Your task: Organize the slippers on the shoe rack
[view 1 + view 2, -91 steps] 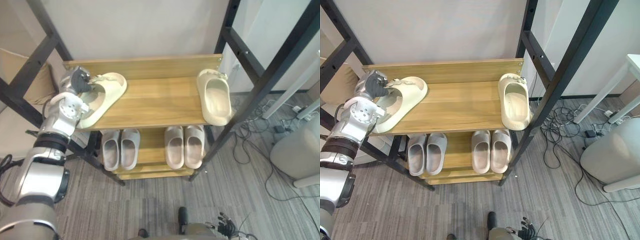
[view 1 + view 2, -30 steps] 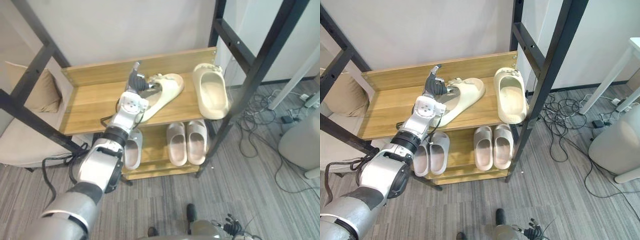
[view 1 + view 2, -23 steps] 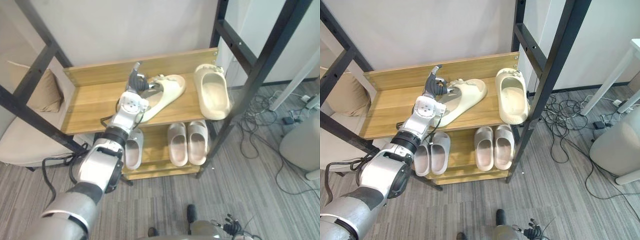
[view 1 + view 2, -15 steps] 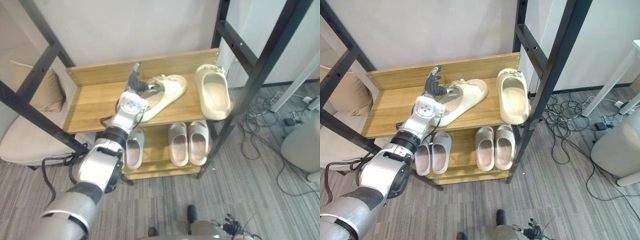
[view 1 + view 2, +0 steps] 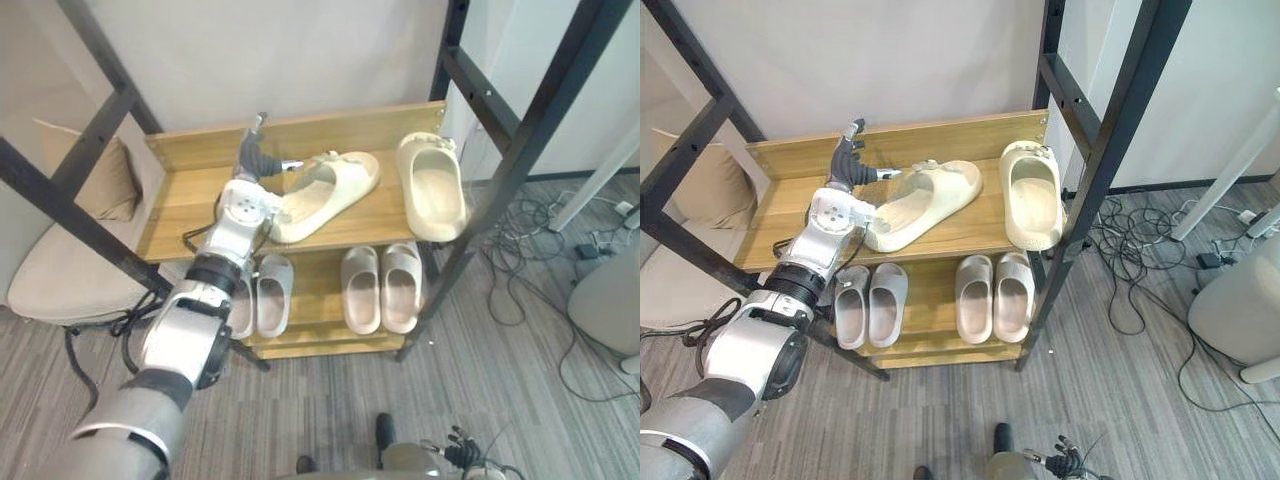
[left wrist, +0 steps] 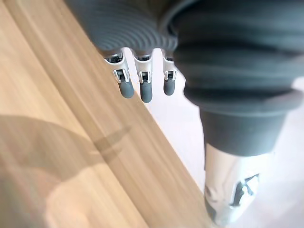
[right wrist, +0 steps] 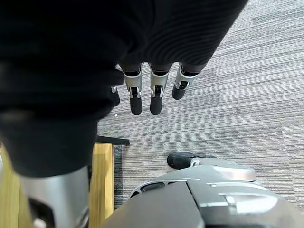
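Observation:
Two cream slippers lie on the wooden shoe rack's top shelf (image 5: 185, 215). One cream slipper (image 5: 325, 190) lies slantwise mid-shelf, toe toward the back right. The other cream slipper (image 5: 433, 190) lies straight at the right end. My left hand (image 5: 250, 165) hovers just left of the slanted slipper's heel, fingers straight and empty; whether its thumb touches the slipper I cannot tell. In the left wrist view its fingers (image 6: 140, 85) point over bare shelf wood (image 6: 57, 142). My right hand (image 7: 151, 92) hangs open over the carpet, low in the left eye view (image 5: 455, 450).
Two pairs of grey slippers, the left pair (image 5: 258, 300) and the right pair (image 5: 383, 290), stand on the lower shelf. Black frame posts (image 5: 505, 160) cross in front of the rack's right end. A cushioned seat (image 5: 70, 260) stands left; cables (image 5: 535, 265) and a white bin (image 5: 610, 300) lie right.
My left hand has carried the slanted slipper right, from the shelf's left end to mid-shelf, and let it go. The camera has shifted slightly.

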You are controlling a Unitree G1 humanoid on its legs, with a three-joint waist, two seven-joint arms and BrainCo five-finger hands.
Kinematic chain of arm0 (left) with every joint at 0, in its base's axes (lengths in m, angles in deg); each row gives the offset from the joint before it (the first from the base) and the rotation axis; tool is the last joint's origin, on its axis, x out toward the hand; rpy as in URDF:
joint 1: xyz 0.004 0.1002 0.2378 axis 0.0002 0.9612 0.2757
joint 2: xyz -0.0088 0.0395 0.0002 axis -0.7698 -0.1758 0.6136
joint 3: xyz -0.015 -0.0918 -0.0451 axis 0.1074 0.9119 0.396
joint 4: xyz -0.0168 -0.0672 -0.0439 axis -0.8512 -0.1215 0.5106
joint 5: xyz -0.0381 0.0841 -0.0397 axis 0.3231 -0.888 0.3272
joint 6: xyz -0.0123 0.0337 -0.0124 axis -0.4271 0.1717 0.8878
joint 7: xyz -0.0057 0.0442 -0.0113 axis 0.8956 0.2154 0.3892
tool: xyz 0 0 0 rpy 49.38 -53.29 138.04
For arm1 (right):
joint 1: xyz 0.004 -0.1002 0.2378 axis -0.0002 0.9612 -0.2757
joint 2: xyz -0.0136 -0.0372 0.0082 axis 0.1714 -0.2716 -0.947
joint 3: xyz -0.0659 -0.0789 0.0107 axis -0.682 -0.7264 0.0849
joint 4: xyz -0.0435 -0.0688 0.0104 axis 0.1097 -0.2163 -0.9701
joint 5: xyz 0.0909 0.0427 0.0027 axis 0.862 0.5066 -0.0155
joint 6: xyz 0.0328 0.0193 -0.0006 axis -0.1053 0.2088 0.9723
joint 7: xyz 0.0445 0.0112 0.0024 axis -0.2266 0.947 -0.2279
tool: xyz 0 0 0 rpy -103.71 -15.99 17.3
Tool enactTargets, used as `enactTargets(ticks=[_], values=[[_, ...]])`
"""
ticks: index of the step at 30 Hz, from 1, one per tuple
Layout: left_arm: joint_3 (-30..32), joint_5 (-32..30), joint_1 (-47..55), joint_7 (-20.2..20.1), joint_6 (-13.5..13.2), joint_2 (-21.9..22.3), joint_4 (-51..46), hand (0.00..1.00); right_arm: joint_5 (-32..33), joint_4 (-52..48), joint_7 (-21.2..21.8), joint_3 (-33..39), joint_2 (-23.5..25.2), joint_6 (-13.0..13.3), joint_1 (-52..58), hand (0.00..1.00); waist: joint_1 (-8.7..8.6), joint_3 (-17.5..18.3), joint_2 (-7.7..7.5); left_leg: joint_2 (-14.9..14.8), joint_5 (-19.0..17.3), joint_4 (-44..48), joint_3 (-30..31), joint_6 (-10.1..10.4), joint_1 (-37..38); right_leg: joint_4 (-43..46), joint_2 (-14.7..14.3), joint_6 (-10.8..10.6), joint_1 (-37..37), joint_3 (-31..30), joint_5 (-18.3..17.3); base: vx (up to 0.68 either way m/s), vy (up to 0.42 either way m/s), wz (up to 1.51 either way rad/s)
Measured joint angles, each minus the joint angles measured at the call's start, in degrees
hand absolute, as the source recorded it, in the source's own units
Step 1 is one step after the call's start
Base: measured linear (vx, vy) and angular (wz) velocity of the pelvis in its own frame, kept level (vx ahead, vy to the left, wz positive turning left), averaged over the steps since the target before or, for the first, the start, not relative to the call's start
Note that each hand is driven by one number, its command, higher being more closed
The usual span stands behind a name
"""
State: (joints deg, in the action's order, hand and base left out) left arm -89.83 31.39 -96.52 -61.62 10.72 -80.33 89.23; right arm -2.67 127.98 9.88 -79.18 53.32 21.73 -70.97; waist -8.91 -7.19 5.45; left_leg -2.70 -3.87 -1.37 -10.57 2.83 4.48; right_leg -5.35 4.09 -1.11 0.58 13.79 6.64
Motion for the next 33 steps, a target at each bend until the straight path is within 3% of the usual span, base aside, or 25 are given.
enactTargets(ticks=[6,14,18,26,33], values=[[0.4,4.0,3.6,0.0,-0.2,-2.3,-5.1,0.0,0.0,0.1,0.0,-0.4,-0.2,-0.4,-0.1,0.0,0.56,0.0,-0.01,-0.1,0.0,0.0,0.2,0.0,0.0,0.2,0.0,-0.1,-0.2,0.3,-0.1,0.0,-0.01,0.02],[2.6,12.8,15.1,-1.1,-2.4,-3.8,-18.2,0.0,-0.2,0.6,0.0,-0.5,-0.2,-1.5,-0.1,0.0,2.84,0.1,-0.32,-0.1,0.1,-0.3,0.7,-0.1,0.7,0.1,0.0,-0.2,-0.9,0.8,-0.2,-0.01,-0.007,0.02],[2.6,17.0,21.0,-2.1,-2.5,-4.8,-22.7,0.0,-0.2,0.8,-0.1,-1.4,-0.4,-1.7,-0.3,0.0,2.98,0.2,-0.6,0.0,0.1,-0.3,1.8,-0.2,0.8,0.0,0.2,-0.4,-1.5,1.5,-0.4,-0.01,-0.02,0.11],[0.3,22.4,32.9,-5.6,-3.6,-4.3,-34.1,0.0,-1.1,1.3,0.0,-4.0,-0.2,-3.1,-0.6,0.0,4.79,1.5,-2.91,0.2,0.2,-0.4,2.0,-0.2,0.9,-0.2,0.3,-0.5,-1.7,1.8,-0.5,0.0,-0.003,0.01],[-3.2,24.2,37.6,-7.6,-3.5,-0.4,-36.9,0.0,-2.3,2.5,0.0,-5.6,-0.2,-3.6,-1.8,0.0,5.6,2.1,-3.94,0.5,0.3,-0.3,3.3,-0.5,0.9,-0.2,0.8,-0.7,-2.4,3.1,-0.6,-0.01,-0.012,0.09]])
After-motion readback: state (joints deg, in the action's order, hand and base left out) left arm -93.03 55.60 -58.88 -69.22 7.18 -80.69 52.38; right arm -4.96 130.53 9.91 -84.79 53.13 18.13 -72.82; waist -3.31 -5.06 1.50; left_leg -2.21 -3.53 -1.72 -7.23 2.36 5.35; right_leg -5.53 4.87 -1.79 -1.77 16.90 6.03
